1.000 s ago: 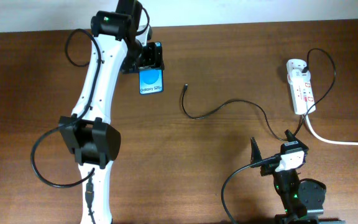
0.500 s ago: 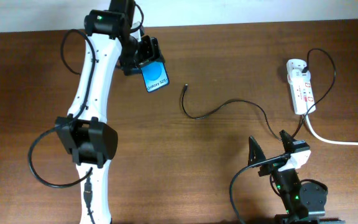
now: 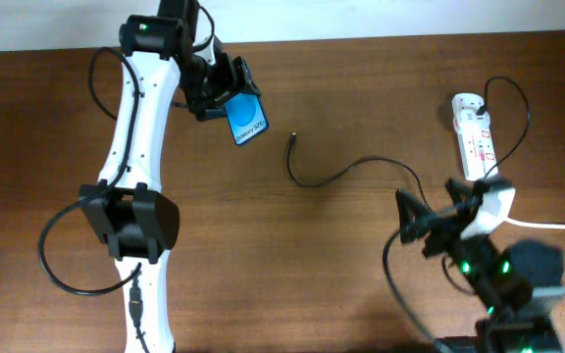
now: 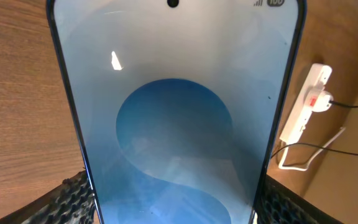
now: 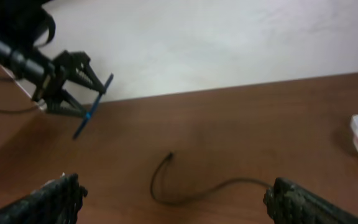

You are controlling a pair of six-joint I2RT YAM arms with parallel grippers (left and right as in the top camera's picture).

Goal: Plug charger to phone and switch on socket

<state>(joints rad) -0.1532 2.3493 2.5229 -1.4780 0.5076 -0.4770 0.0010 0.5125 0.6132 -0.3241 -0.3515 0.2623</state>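
Observation:
My left gripper (image 3: 226, 90) is shut on the phone (image 3: 247, 120) and holds it lifted and tilted above the table's far left; its lit blue screen fills the left wrist view (image 4: 176, 118). The charger (image 3: 346, 172) is a thin black cable lying curved across the middle of the table, its small plug end (image 3: 291, 138) free, right of the phone. It also shows in the right wrist view (image 5: 166, 180). The socket (image 3: 475, 137) lies at the far right, with a white adapter on it. My right gripper (image 3: 437, 214) is open and empty, raised near the cable's right part.
A thick white cord (image 3: 538, 224) runs from the socket off the right edge. The socket also shows small in the left wrist view (image 4: 306, 102). A white wall edges the table's far side.
My left gripper has tilted and lifted the phone, shifting it slightly right. My right arm has risen and moved slightly forward, toward the cable and socket, its jaws open.

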